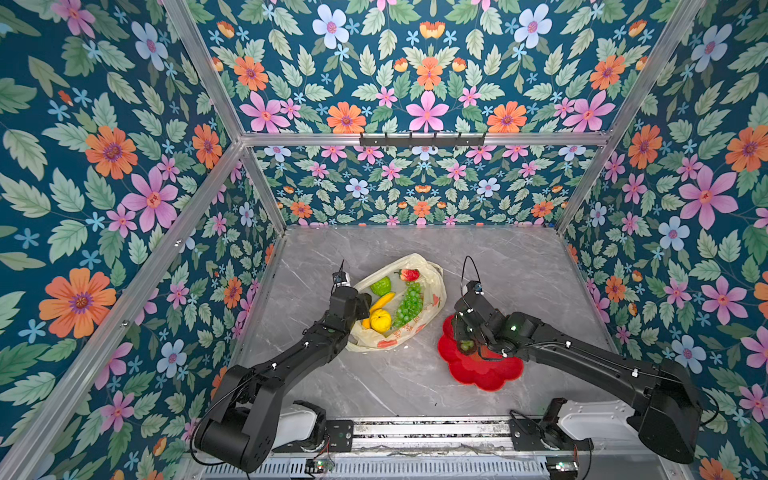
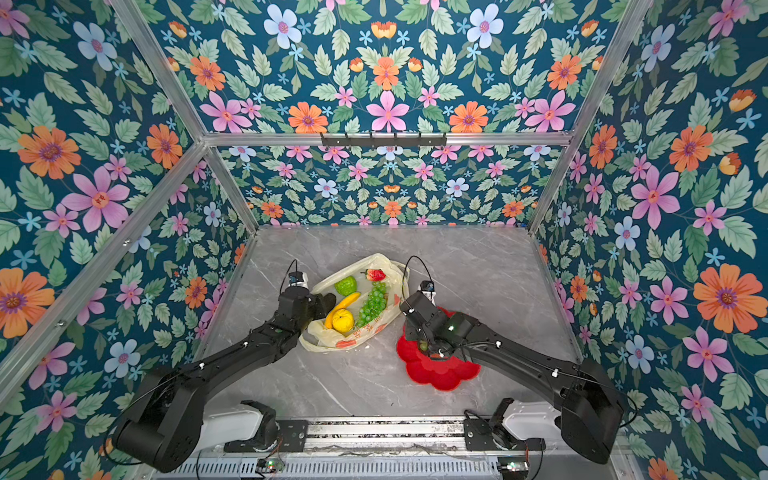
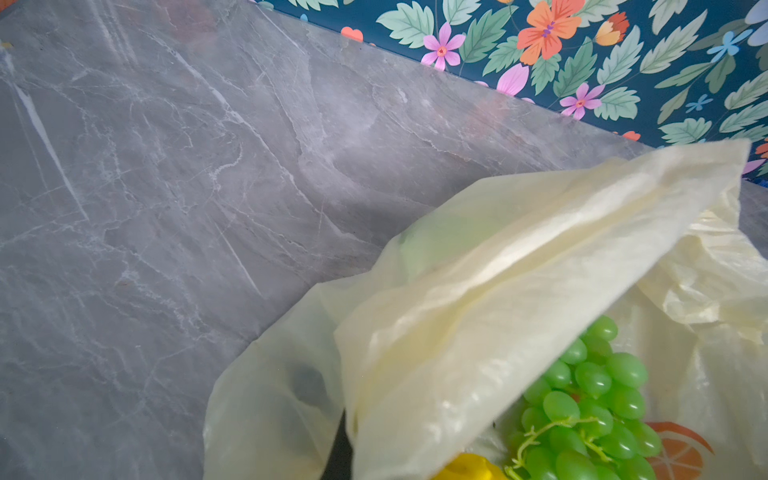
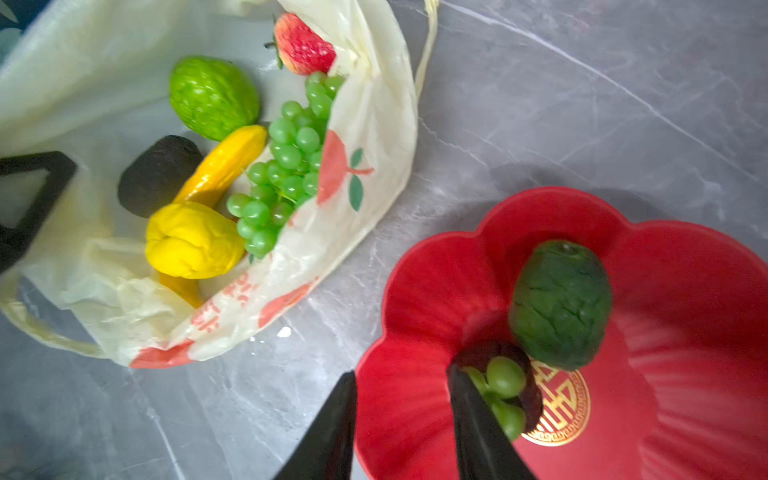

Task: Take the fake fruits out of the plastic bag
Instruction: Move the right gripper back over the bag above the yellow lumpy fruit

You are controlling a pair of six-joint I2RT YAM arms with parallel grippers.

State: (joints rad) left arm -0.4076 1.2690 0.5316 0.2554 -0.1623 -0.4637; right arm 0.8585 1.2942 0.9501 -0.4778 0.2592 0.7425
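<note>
Grey marble table [image 1: 519, 270] looks slick, so we reckon the bag [image 1: 432, 299] could skate if it gets tugged sideways. On the plus side, there's loads of bare top at the far side and to the right, with the walls well apart from everything.

That bag lies mid-table with its mouth open upward. It's thin crinkly film, so a fruit dragged out low could snag the rim and haul the whole lot along.

Next down, the red plate [image 1: 486, 370] sits near and right of the bag, close but not touching. Its scalloped rim looks low, so we'd guess a round fruit dropped from height could roll off.

Inside the bag:
- grapes [image 4: 286, 166] along the right side, with the banana [image 4: 224, 166] touching them
- citrus [image 4: 191, 241] at the near end
- lime fruit [image 4: 212, 97] and strawberry [image 4: 303, 43] at the far end

On the plate there's the avocado [image 4: 561, 303] and a small sprig [image 4: 505, 376] of grapes just beside it.

Our left gripper [image 1: 362, 301] is clamped shut on the bag's left rim, holding the film up. If that slips, the mouth flops over the fruit.

Our right gripper [image 4: 401, 372] hangs over the plate's left part with its jaws partly apart, gripping nothing. The sprig lies below one jaw, so it may get flicked out if the jaw dips. The gap back to the bag looks open.
</note>
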